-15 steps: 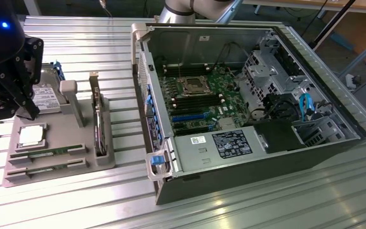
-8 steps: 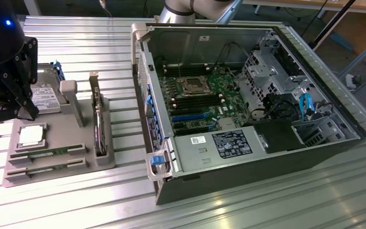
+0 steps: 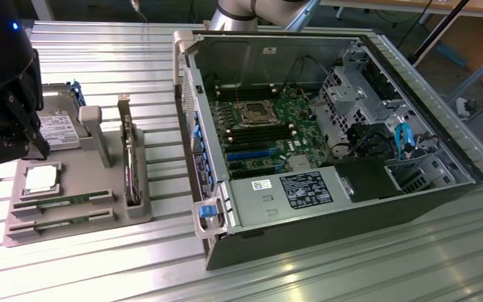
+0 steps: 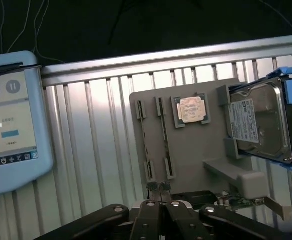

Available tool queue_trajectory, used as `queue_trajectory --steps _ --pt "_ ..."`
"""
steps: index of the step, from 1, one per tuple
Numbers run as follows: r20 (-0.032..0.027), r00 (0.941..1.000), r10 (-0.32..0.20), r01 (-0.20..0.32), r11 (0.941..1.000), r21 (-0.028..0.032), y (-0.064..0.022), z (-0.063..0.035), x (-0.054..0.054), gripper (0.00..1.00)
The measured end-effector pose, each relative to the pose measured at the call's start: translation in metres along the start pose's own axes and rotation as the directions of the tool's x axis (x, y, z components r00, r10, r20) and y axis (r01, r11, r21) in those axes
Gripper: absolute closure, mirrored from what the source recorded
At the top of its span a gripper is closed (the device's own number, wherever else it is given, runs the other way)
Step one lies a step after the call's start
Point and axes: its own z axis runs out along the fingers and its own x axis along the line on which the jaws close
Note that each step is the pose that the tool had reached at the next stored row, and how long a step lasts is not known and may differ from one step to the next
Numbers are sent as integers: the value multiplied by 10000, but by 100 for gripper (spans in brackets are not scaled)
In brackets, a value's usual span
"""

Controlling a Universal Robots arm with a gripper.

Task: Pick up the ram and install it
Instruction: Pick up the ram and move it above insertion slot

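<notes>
Two ram sticks (image 3: pixel 61 200) (image 3: pixel 60 221) lie side by side in slots at the near end of the grey parts tray (image 3: pixel 99 229), on the exterior view's left. The wrist view shows them edge-on as thin strips (image 4: pixel 142 145) (image 4: pixel 164 142). My dark gripper (image 3: pixel 7 148) hangs above the tray's left side, over the hard drive and processor area, apart from both ram sticks. In the wrist view the gripper (image 4: pixel 159 190) has its fingertips pressed together, shut, with nothing between them.
The tray also carries a square silver processor (image 3: pixel 42 178), a labelled hard drive (image 3: pixel 55 126) and an upright card (image 3: pixel 128 157). An open computer case (image 3: pixel 443 157) with its motherboard (image 3: pixel 263 126) lies to the exterior view's right. A blue-framed touch screen (image 4: pixel 11 120) rests beside the tray.
</notes>
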Motion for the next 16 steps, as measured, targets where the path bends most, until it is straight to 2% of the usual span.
queue_trajectory --steps 2,12,16 --pt "-7 9998 -202 202 9998 -6 0 0 0 89" --pt "-8 9997 -225 225 9997 -7 0 1 0 89" --pt "-30 9960 -892 892 9960 -30 0 1 0 89"
